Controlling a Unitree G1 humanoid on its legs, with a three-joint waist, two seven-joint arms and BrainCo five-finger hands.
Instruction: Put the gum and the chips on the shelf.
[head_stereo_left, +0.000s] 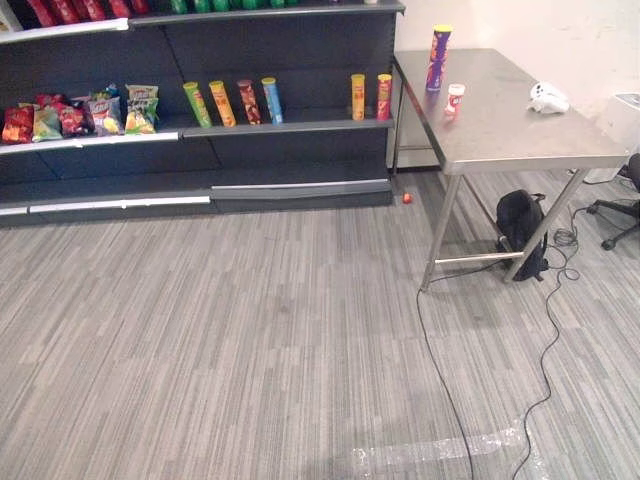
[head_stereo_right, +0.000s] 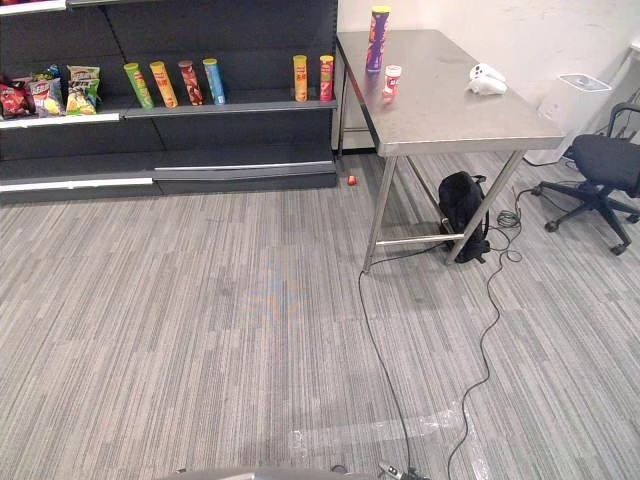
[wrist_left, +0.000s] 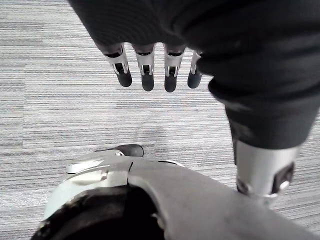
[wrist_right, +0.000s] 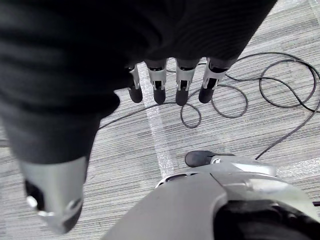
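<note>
Ahead, chips (head_stereo_right: 378, 38), gum (head_stereo_right: 391, 82) on table (head_stereo_right: 450, 115), chair (head_stereo_right: 605, 160) near, left hand (wrist_left: 146, 75), right hand (wrist_right: 182, 90) fingers (wrist_right: 159, 90) slack

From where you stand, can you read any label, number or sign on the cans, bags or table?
No text is readable.
Purple chips can on the table: print too small.
Gum tub: blurred.
Shelf cans: too small.
Snack bags: too small.

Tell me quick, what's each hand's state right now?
Left hand: open, holding nothing.
Right hand: open, holding nothing.
</note>
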